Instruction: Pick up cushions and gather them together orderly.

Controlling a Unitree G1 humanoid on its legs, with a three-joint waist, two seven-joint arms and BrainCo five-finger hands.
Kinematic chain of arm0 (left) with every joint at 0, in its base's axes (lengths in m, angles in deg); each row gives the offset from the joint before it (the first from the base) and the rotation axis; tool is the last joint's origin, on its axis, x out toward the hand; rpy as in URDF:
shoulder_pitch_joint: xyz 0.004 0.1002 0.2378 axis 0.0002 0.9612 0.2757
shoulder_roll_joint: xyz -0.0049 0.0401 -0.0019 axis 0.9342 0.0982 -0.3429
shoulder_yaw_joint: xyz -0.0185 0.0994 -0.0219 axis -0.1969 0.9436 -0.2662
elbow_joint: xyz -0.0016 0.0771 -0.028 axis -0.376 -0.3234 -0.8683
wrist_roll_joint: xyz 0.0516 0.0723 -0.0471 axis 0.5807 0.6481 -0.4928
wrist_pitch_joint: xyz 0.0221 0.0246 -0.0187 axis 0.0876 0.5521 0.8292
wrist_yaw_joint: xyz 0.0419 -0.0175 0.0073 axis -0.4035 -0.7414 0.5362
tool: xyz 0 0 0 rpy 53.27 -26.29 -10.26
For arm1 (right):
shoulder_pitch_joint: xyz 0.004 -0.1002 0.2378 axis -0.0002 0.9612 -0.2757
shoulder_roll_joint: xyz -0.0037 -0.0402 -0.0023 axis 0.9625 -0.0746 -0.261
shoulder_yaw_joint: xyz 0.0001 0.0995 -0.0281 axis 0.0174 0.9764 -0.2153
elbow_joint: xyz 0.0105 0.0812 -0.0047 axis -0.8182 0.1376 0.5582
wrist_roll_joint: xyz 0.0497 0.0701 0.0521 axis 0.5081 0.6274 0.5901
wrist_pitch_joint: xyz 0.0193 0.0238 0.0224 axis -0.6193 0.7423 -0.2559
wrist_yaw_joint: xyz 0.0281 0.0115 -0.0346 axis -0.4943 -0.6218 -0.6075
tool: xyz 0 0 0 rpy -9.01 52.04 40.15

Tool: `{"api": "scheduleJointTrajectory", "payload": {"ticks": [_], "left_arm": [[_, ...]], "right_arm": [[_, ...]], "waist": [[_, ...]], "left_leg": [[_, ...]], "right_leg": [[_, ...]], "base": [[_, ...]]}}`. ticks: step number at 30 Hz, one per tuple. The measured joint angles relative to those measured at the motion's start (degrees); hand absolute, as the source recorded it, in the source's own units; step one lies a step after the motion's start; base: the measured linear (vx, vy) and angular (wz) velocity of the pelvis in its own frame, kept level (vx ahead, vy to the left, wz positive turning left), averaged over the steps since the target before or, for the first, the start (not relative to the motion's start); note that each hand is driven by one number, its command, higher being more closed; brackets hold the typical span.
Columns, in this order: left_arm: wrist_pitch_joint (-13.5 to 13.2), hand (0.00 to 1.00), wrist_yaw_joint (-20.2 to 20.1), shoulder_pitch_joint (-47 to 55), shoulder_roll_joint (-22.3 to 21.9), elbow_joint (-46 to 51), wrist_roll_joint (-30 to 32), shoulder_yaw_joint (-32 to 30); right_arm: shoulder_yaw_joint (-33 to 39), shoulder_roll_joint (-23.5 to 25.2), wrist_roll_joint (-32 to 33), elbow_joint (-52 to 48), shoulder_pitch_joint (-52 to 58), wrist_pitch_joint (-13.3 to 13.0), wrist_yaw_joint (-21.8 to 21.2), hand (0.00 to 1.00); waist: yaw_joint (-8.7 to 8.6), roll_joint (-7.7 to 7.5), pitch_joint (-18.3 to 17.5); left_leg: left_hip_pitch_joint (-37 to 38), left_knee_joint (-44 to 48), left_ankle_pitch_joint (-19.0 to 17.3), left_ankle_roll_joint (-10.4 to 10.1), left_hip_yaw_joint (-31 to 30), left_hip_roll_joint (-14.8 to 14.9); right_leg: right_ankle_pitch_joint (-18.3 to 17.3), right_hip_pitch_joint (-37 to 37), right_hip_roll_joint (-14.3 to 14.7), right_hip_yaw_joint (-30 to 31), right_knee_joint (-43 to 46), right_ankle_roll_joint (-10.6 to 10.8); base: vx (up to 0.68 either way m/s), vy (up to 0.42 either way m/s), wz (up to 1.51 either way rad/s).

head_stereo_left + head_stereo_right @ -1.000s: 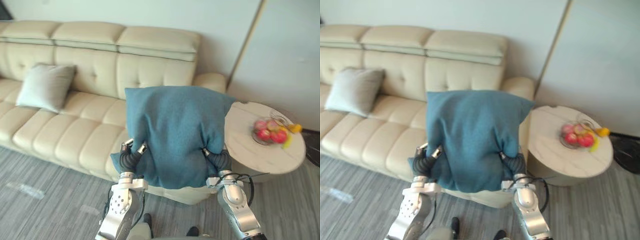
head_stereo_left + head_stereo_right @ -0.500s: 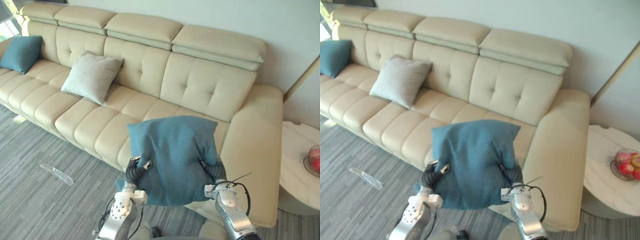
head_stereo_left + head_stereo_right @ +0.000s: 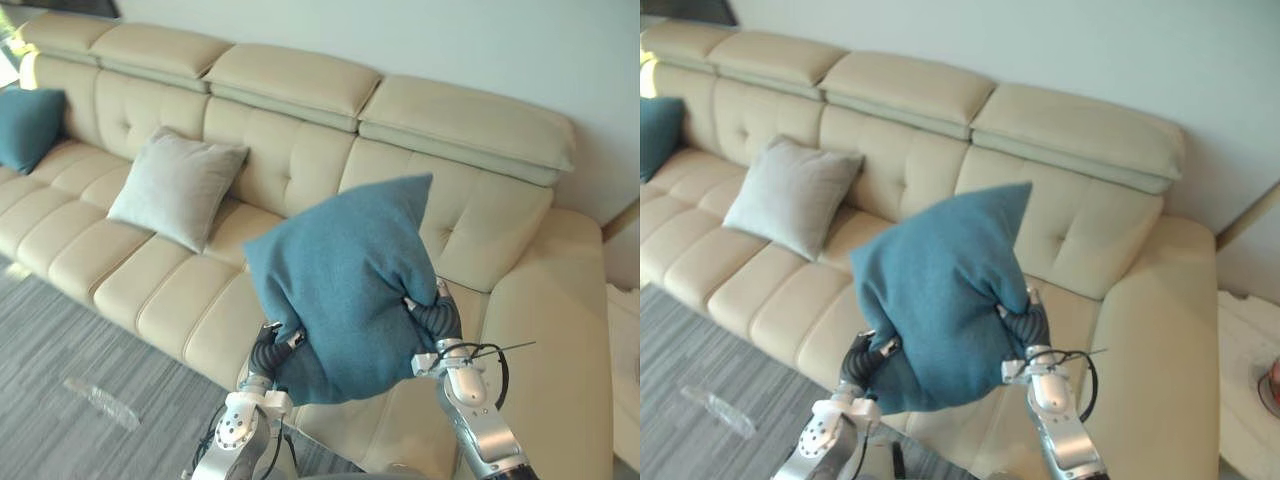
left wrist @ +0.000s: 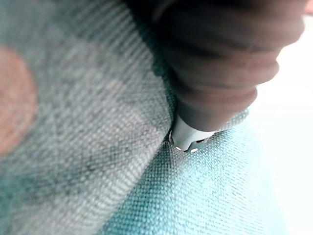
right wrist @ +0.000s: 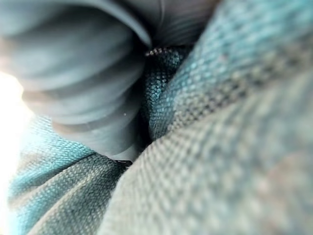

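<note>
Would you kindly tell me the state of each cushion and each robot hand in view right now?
Held teal cushion: raised in front of the sofa, tilted, one corner up.
Left robot hand: pressed against its left side, grip hidden.
Right robot hand: pressed against its right side, grip hidden.
Grey cushion: propped against the backrest.
Far teal cushion: resting at the sofa's left end.

Both eye views look down on the sofa [image 3: 150, 290]; wrist views seem pressed against the cushion [image 4: 220, 196].
</note>
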Motion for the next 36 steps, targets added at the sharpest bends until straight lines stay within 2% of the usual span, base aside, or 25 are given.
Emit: {"api": "scheduleJointTrajectory", "payload": {"ticks": [1,3,4,5,8,14,20,21,22,23,24,26,30,33,36], "left_arm": [[0.1,1.00,0.0,-0.3,0.1,-0.7,0.0,-0.1],[0.3,1.00,0.0,-0.3,0.2,-0.9,0.1,-0.1],[0.3,1.00,0.0,0.0,0.1,-0.9,0.1,0.0],[0.4,1.00,0.0,0.2,0.2,-0.9,0.1,0.3],[0.3,1.00,0.0,0.8,0.2,-0.9,0.4,1.1],[0.3,1.00,0.0,-0.3,0.5,0.6,0.6,3.5],[0.4,1.00,0.3,-3.5,1.7,0.6,1.2,4.2],[0.4,1.00,1.6,-5.3,1.9,0.7,2.3,3.7],[0.4,1.00,2.0,-5.8,1.9,0.8,3.0,3.1],[0.4,1.00,2.7,-6.7,1.8,0.9,3.0,2.5],[0.4,1.00,3.8,-8.5,1.4,1.0,3.6,2.1],[0.5,1.00,4.7,-10.3,-0.5,1.6,4.2,0.5],[0.2,1.00,7.5,-15.8,-3.6,4.8,5.3,-2.6],[0.1,1.00,10.5,-23.8,-4.9,5.1,6.4,-5.7],[-0.8,1.00,14.6,-36.8,-4.7,2.8,7.5,-8.3]], "right_arm": [[0.3,1.3,-0.1,2.0,-0.3,-0.1,0.0,1.00],[0.5,2.5,-0.1,4.5,-0.1,0.0,0.0,1.00],[0.5,2.1,-0.2,5.5,-0.1,0.3,0.0,1.00],[0.5,1.9,-0.2,5.5,-0.1,0.5,0.0,1.00],[0.4,2.1,-0.4,4.6,0.9,0.8,-0.3,1.00],[2.6,1.5,-0.4,2.0,3.2,0.7,-0.3,1.00],[2.9,0.9,-0.4,2.7,2.1,0.7,-0.2,1.00],[2.8,0.9,-0.4,4.1,0.3,0.8,0.0,1.00],[2.7,1.1,-0.4,4.8,-0.5,0.8,0.0,1.00],[2.7,1.2,-0.4,5.5,-1.6,0.9,0.1,1.00],[2.7,1.5,-0.4,5.2,-1.9,1.0,0.6,1.00],[2.5,2.0,-0.4,5.1,-1.9,1.1,1.3,1.00],[2.3,2.3,-0.4,1.6,-4.3,1.5,3.0,1.00],[2.5,2.1,-0.4,1.7,-12.8,1.7,5.3,1.00],[3.5,0.7,-0.2,4.3,-25.8,1.9,8.0,1.00]], "waist": [[-0.36,-0.46,-0.1],[-1.10,-2.50,-0.4],[-0.73,-3.37,-0.4],[-0.69,-3.41,-0.3],[-0.16,-3.32,-0.7],[-1.44,-4.13,-1.7],[-1.38,-5.25,-1.7],[-1.14,-5.64,-1.7],[-0.97,-5.87,-1.8],[-0.51,-6.08,-1.7],[-0.05,-6.44,-1.4],[0.09,-6.46,-0.8],[0.87,-6.40,0.3],[1.67,-6.07,1.6],[2.23,-5.83,3.5]], "left_leg": [[0.5,-0.3,-0.2,0.0,-0.4,-1.2],[2.6,-3.3,-2.5,-1.3,-4.5,-5.4],[4.4,-4.9,-3.5,-0.6,-9.4,-8.9],[5.2,-5.1,-3.3,0.7,-10.2,-10.8],[6.8,-4.7,-3.5,2.8,-5.6,-11.2],[8.0,-7.3,-3.6,3.1,0.1,-10.2],[7.4,-7.9,-4.2,3.8,7.8,-9.2],[5.3,-6.0,-5.3,3.7,10.2,-8.3],[4.8,-5.8,-5.3,3.8,11.2,-7.6],[4.1,-5.9,-5.3,3.8,12.3,-7.3],[3.2,-5.1,-5.2,3.8,13.0,-7.3],[2.1,-3.6,-5.5,3.5,12.3,-6.7],[-3.2,-0.4,-5.6,3.1,10.1,-5.2],[-8.1,1.5,-5.2,2.3,8.9,-4.0],[-13.1,1.8,-3.0,2.0,7.0,-3.6]], "right_leg": [[-0.1,0.4,-0.6,1.1,-0.9,0.4],[0.5,0.4,-2.5,5.0,-1.9,2.0],[0.9,0.5,-4.2,7.1,-1.7,3.6],[1.1,0.4,-5.3,9.4,-1.6,3.7],[1.3,-0.4,-5.8,13.4,-1.3,3.9],[2.1,-3.7,-5.2,19.6,-1.7,3.7],[5.2,-8.8,-4.1,26.8,-2.8,3.3],[7.6,-10.9,-3.6,25.6,-4.3,1.7],[8.1,-11.4,-3.8,23.6,-5.7,-0.3],[8.2,-12.0,-4.4,19.7,-6.6,-3.7],[10.4,-13.0,-5.1,16.7,-6.4,-3.0],[12.1,-13.2,-4.8,15.5,-6.5,0.0],[12.6,-15.9,-3.9,12.8,-6.4,0.8],[12.8,-20.2,-3.1,11.5,-4.8,0.8],[13.1,-24.8,-3.0,9.2,-3.0,-0.3]], "base": [[0.17,0.304,-0.47],[0.12,0.233,-0.16],[0.17,0.202,-0.42],[0.15,0.182,-0.46],[0.09,0.127,-0.66],[0.05,0.012,-0.52],[-0.01,0.003,-0.76],[-0.08,-0.022,-0.83],[-0.09,-0.039,-0.89],[-0.06,-0.031,-0.56],[-0.04,-0.021,-0.36],[-0.04,-0.051,-0.01],[-0.10,-0.108,0.20],[-0.19,-0.118,0.12],[-0.18,-0.092,0.25]]}}
